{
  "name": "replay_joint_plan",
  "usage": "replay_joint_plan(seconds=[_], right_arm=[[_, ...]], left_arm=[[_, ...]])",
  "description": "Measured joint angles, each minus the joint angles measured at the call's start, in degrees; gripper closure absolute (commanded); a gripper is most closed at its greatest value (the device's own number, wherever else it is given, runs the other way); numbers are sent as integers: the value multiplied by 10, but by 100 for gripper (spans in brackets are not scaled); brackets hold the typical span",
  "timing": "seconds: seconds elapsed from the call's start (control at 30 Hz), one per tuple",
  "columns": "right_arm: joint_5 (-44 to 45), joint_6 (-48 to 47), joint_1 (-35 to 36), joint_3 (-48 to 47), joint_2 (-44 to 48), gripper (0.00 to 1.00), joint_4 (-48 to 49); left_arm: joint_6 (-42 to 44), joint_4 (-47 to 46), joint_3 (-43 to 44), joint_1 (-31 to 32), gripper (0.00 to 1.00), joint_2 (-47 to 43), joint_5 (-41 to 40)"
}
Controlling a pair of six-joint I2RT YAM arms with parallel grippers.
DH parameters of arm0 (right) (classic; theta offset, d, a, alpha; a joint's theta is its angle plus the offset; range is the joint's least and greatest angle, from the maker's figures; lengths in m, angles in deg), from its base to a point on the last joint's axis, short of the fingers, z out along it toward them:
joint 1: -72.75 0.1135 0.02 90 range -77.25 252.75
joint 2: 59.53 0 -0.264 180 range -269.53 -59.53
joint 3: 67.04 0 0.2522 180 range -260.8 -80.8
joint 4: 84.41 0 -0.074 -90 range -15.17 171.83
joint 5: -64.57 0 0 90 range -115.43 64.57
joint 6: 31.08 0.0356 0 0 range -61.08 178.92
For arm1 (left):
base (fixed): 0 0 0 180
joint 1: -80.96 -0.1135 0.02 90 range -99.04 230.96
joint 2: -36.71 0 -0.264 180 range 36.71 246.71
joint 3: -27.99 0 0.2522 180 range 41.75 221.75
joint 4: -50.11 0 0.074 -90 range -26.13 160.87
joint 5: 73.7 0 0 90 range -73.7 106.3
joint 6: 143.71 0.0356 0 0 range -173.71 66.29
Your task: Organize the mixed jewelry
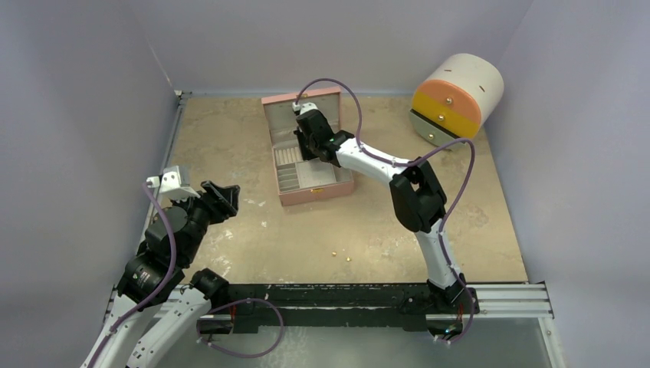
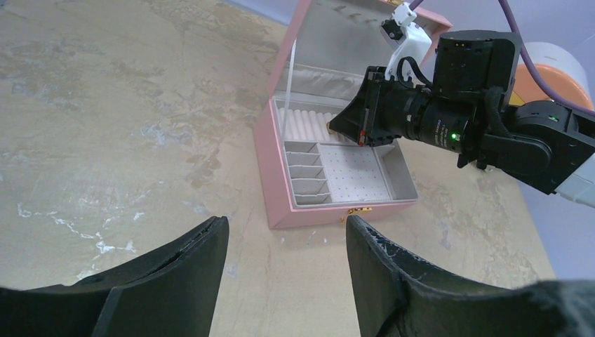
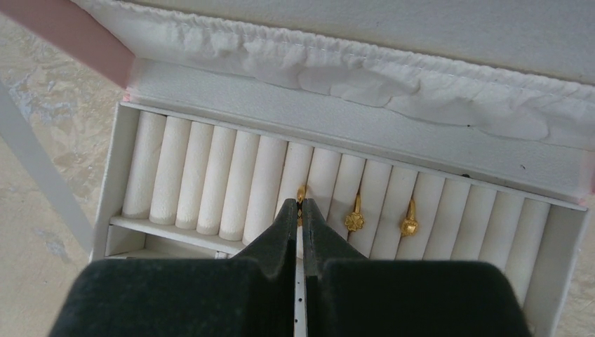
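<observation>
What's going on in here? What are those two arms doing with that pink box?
The right arm's claw is down inside the open pink box, pinching a tiny gold piece at a slot between the white ring rolls. Two gold rings already sit in slots beside it. The left claw hangs open and empty over the table, away from the box. A couple of gold bits lie loose on the table.

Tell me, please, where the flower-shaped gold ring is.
In the right wrist view, the flower-shaped gold ring sits between the white ring rolls, just right of the right gripper, with another gold ring on its right.
</observation>
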Motion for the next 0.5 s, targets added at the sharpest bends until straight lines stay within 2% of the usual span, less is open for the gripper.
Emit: replay_joint_plan(seconds=[0.5], right_arm=[[11, 19, 0, 0, -3, 100, 0]], left_arm=[[0, 0, 0, 0, 38, 0, -3]])
